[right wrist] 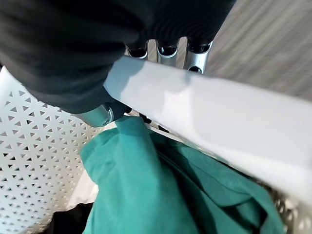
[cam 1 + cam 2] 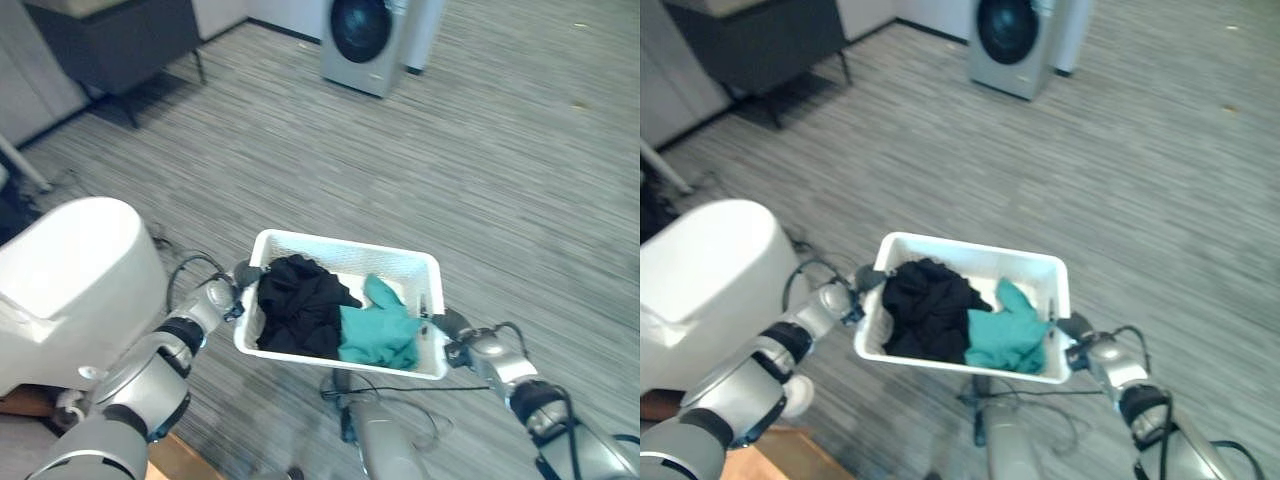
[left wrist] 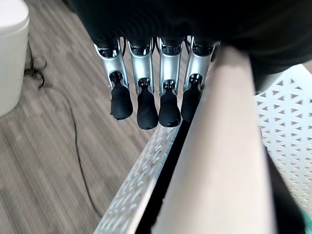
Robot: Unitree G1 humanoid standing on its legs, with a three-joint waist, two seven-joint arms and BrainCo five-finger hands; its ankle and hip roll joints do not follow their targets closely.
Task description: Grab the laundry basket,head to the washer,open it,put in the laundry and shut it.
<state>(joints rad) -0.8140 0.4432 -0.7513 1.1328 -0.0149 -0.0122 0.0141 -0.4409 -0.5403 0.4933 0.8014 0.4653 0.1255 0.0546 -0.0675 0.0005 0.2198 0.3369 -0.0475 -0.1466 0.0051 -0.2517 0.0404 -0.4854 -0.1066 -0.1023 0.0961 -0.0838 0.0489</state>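
Your washer [image 2: 366, 40] stands well ahead across the floor, door shut, so walking, opening, loading and closing remain. The laundry basket [image 2: 300, 243] is already lifted, holding black and teal laundry [image 2: 335, 315]. Left hand [image 2: 245, 273] fingers [image 3: 147, 105] lie outside its rim, slightly bent; right hand [image 2: 452, 327] clamps the opposite rim.

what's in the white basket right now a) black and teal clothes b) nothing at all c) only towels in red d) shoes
a: the basket, carried between the left hand and the right hand, holds a black garment beside a teal garment.
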